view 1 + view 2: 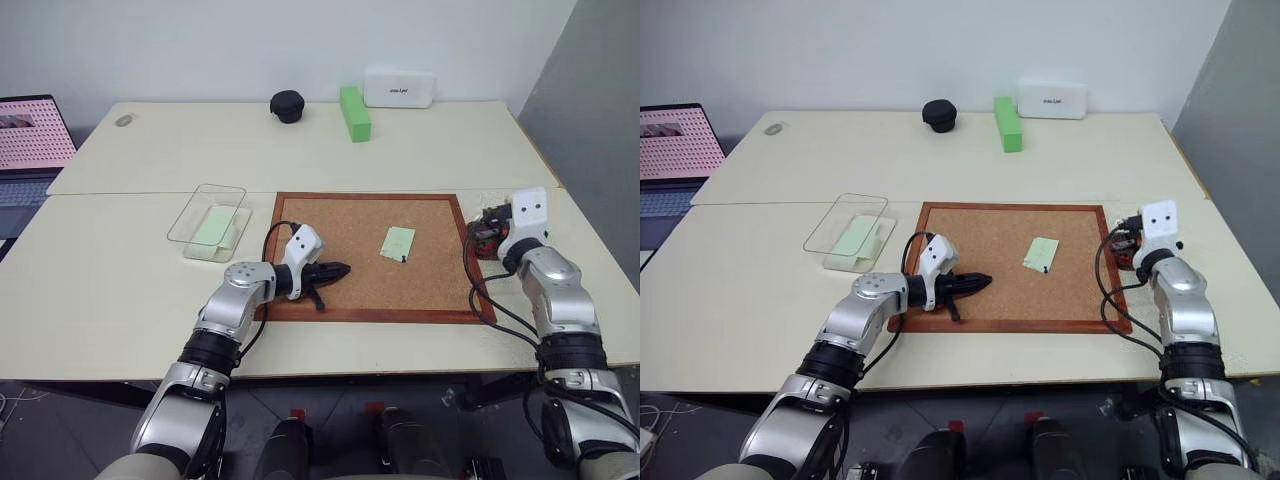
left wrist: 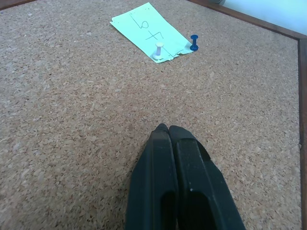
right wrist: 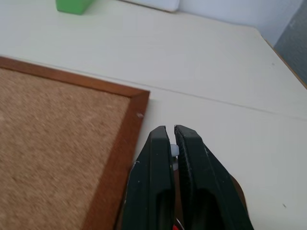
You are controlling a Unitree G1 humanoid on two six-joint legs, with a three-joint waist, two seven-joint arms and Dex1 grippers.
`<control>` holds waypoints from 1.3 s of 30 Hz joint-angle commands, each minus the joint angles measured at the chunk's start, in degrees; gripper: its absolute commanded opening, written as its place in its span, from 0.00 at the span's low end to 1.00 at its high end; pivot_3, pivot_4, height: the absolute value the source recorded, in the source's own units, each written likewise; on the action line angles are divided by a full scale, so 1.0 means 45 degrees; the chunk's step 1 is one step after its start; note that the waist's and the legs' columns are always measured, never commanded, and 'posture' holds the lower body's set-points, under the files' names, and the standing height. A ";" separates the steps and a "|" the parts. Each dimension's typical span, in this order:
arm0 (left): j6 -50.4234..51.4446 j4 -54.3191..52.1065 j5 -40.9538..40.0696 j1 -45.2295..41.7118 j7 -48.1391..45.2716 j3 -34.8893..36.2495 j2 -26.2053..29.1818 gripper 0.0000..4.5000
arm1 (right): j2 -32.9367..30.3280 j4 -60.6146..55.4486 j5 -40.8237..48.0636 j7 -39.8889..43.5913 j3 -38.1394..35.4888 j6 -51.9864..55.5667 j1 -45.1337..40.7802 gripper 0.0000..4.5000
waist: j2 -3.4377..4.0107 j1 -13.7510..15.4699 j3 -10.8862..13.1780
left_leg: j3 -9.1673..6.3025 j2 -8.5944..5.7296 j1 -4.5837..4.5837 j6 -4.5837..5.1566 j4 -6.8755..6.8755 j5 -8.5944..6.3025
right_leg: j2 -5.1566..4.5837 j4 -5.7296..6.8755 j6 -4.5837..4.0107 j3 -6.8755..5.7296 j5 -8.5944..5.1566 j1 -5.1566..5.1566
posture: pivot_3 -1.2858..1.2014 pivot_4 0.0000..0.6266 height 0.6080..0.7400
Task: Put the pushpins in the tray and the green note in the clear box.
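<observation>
A pale green note (image 1: 397, 243) lies on the corkboard (image 1: 340, 215), with a white pushpin (image 2: 158, 48) stuck through it and a blue pushpin (image 2: 194, 43) at its edge. Another green slip (image 1: 212, 226) lies inside the clear box (image 1: 196, 213), left of the board. My left gripper (image 2: 168, 130) hovers shut and empty over the cork, a short way from the pinned note. My right gripper (image 3: 171, 133) is off the board's right edge, above the dark reddish-brown tray (image 3: 238, 190), shut on a small white pushpin (image 3: 175, 151).
A bright green block (image 1: 354, 112), a black round object (image 1: 287, 105) and a white device (image 1: 399, 88) sit at the table's far edge. A laptop (image 1: 30, 140) stands at the far left. The seam of two tables runs behind the board.
</observation>
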 commanded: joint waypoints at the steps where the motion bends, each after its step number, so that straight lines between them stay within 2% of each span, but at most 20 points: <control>1: 0.0048 0.0244 0.0193 0.0004 -0.0022 -0.0143 -0.0019 0.00 | -0.0437 0.0072 -0.0135 -0.0276 -0.0299 0.0067 -0.0246 0.01 | 0.0000 0.0005 0.0000 | 0.0000 -0.0001 0.0000 0.0000 0.0001 0.0000 | 0.0000 -0.0001 0.0000 -0.0001 0.0000 0.0000 | 0.52 0.24 1.00; 3: -0.0019 0.0327 0.0230 -0.0018 -0.0011 -0.0153 -0.0015 0.00 | -0.0459 0.0174 -0.0028 -0.0211 -0.0317 0.0228 -0.0333 0.13 | 0.0000 0.0009 0.0000 | 0.0000 0.0000 -0.0002 0.0000 0.0000 0.0000 | 0.0000 -0.0002 0.0000 -0.0003 0.0000 0.0000 | 0.52 0.24 1.00; 6: 0.0038 0.0216 0.0192 0.0032 -0.0043 -0.0172 -0.0016 0.00 | -0.0539 0.0338 -0.0010 -0.0031 -0.0162 0.0344 -0.0399 0.24 | 0.0000 0.0012 0.0000 | -0.0001 0.0001 -0.0001 0.0000 -0.0002 0.0000 | 0.0000 -0.0002 -0.0001 -0.0003 -0.0001 0.0000 | 0.52 0.24 1.00; 7: 0.0067 0.0162 0.0178 0.0047 -0.0050 -0.0175 -0.0013 0.00 | -0.0565 0.0387 -0.0038 -0.0038 -0.0154 0.0352 -0.0415 0.32 | 0.0000 0.0012 0.0000 | -0.0001 0.0001 -0.0002 0.0000 -0.0002 0.0000 | 0.0000 -0.0002 0.0000 -0.0003 0.0000 0.0000 | 0.52 0.24 1.00; 21: 0.0129 0.0105 0.0153 0.0042 -0.0036 -0.0181 -0.0048 0.00 | -0.0731 0.0398 -0.0026 -0.0009 -0.0173 0.0274 -0.0398 0.97 | 0.0000 0.0011 0.0000 | -0.0001 0.0000 -0.0003 0.0000 -0.0001 0.0000 | 0.0000 -0.0005 0.0000 -0.0003 -0.0001 0.0000 | 0.52 0.24 1.00; 27: 0.0135 0.0076 0.0151 0.0076 -0.0030 -0.0202 -0.0078 0.00 | -0.0850 -0.0712 0.0015 0.0976 0.0292 -0.0013 0.0126 0.99 | 0.0000 0.0012 0.0000 | -0.0001 0.0000 -0.0003 0.0000 -0.0002 0.0000 | 0.0000 -0.0005 0.0001 -0.0004 -0.0001 0.0000 | 0.52 0.24 1.00; 32: 0.0190 0.0032 0.0121 0.0135 0.0065 -0.0177 -0.0165 0.00 | -0.0735 -0.3863 0.1895 0.4120 0.0994 0.0549 0.1647 0.99 | 0.0000 0.0028 0.0000 | -0.0007 0.0002 -0.0005 0.0000 -0.0005 -0.0001 | 0.0002 -0.0012 0.0002 -0.0010 -0.0002 0.0000 | 0.52 0.24 1.00; 39: 0.0128 0.0040 0.0169 0.0128 0.0067 -0.0183 -0.0159 0.00 | -0.0183 -0.5417 0.3169 0.5318 0.1721 0.1574 0.2186 0.99 | -0.0001 0.0058 0.0000 | -0.0009 0.0002 -0.0007 0.0000 0.0006 -0.0001 | 0.0000 -0.0012 0.0008 -0.0013 0.0001 0.0002 | 0.52 0.24 1.00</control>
